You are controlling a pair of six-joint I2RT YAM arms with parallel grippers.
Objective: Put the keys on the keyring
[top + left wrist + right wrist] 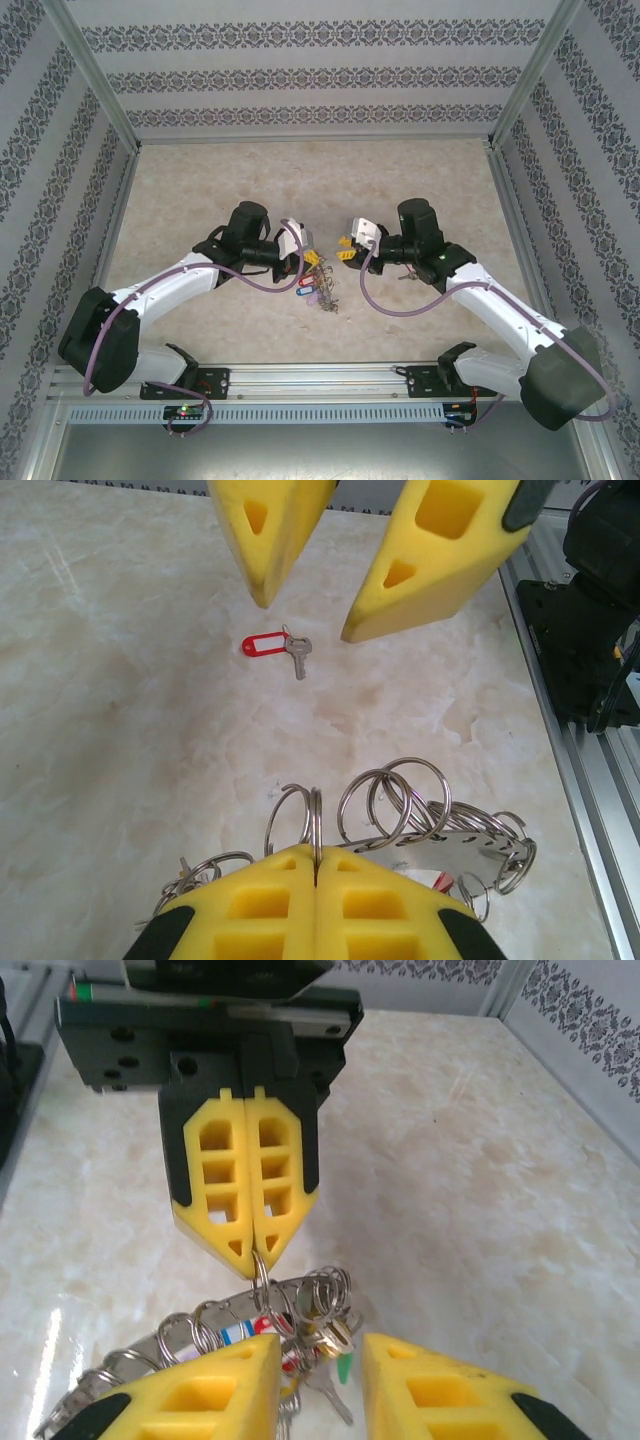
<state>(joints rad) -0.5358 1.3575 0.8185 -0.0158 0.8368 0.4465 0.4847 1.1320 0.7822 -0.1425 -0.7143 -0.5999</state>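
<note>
The left tool [254,1252], reaching inward, is clamped shut on a loop of the keyring [470,845]. The right tool [307,618] faces it, jaws partly apart, gripping nothing.

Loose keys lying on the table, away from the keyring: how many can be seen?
1. The key with the red tag lies flat on the table, beyond the open right gripper, apart from the keyring that the shut left gripper pinches. Another may be hidden.

Beige marbled tabletop [200,200], enclosed by striped wallpaper walls [310,75] (grey floral bands) on aluminium posts [95,75].
</note>
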